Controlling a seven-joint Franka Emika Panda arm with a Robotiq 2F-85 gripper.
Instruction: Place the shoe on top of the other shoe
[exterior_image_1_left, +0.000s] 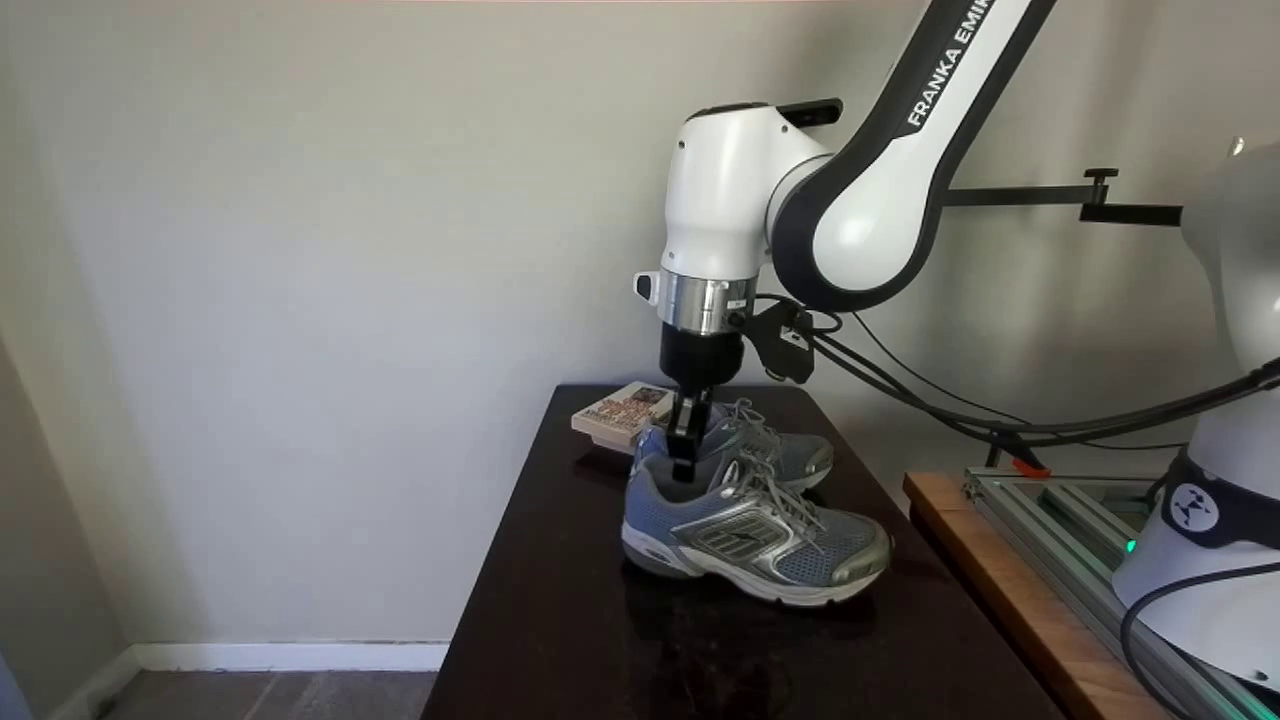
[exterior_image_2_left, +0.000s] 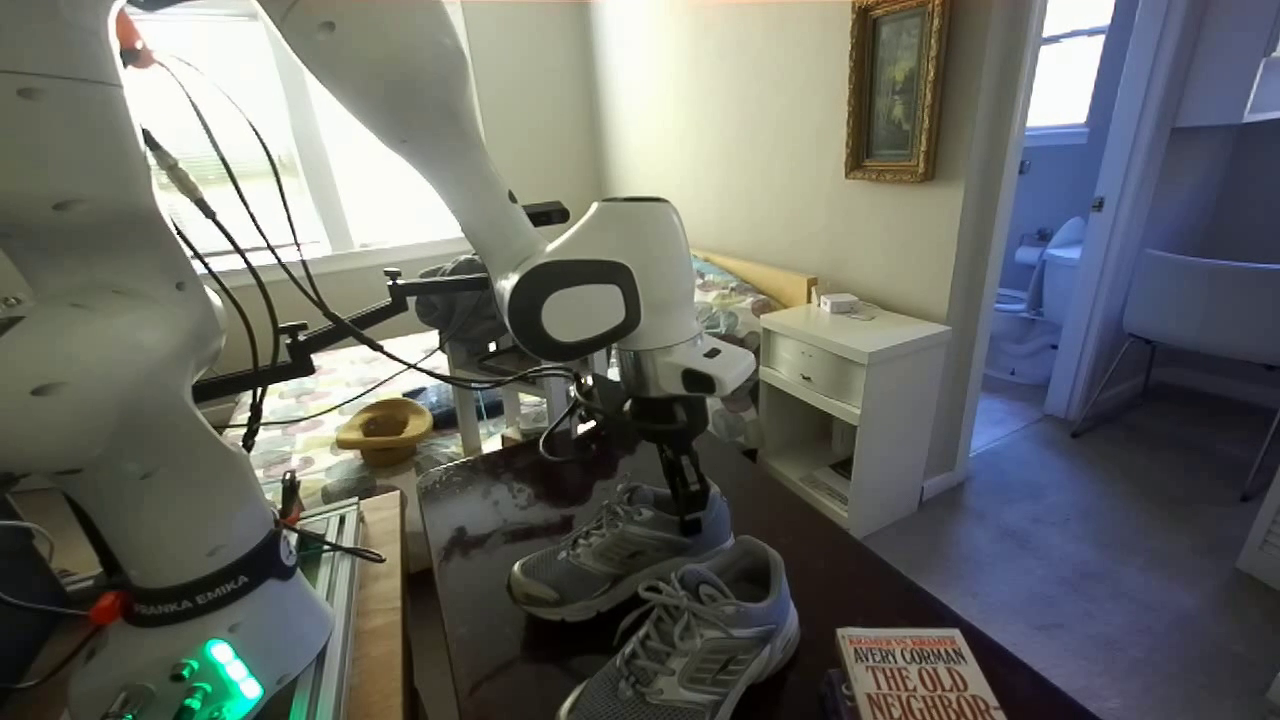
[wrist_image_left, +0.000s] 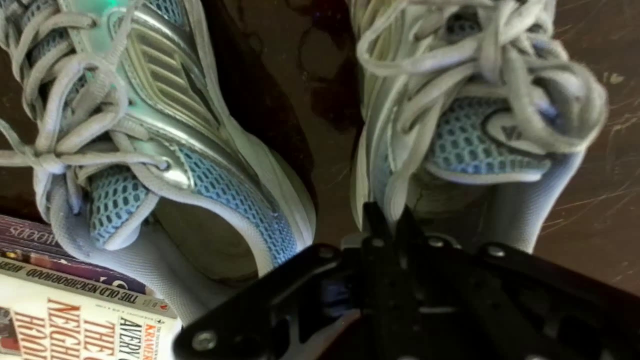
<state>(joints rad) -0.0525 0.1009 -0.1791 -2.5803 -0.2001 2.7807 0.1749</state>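
The black two-fingered gripper (wrist_image_left: 390, 217) points straight down, its fingers all but closed, nipping the padded side collar of a blue-and-grey mesh running shoe (exterior_image_1_left: 755, 540) with silver panels. In the wrist view the dark linkage hides this shoe's heel, and its toe is cut off at the top. It stands upright on the glossy dark brown worktop (exterior_image_1_left: 530, 640); whether its whole sole touches is hard to make out. Beside it, left in the wrist view with a strip of worktop between, is the matching blue-and-grey lace-up shoe (exterior_image_2_left: 700, 640), also upright, its toe cut off by the lower edge of an exterior view. Near its heel a cream paperback (exterior_image_2_left: 915, 680) with red lettering, its title running out of frame there, lies on a purple-spined book (wrist_image_left: 70, 260) of which little shows. Above, the white robot arm (exterior_image_1_left: 890, 220) is cut off at the top in both exterior views. Farther off, beyond the worktop in an exterior view, is a white nightstand (exterior_image_2_left: 890, 420) with a drawer; to its left a tan brimmed hat (exterior_image_2_left: 385, 430) shows against patterned bedding (exterior_image_2_left: 305, 450) below a window (exterior_image_2_left: 370, 200) washed out by glare.
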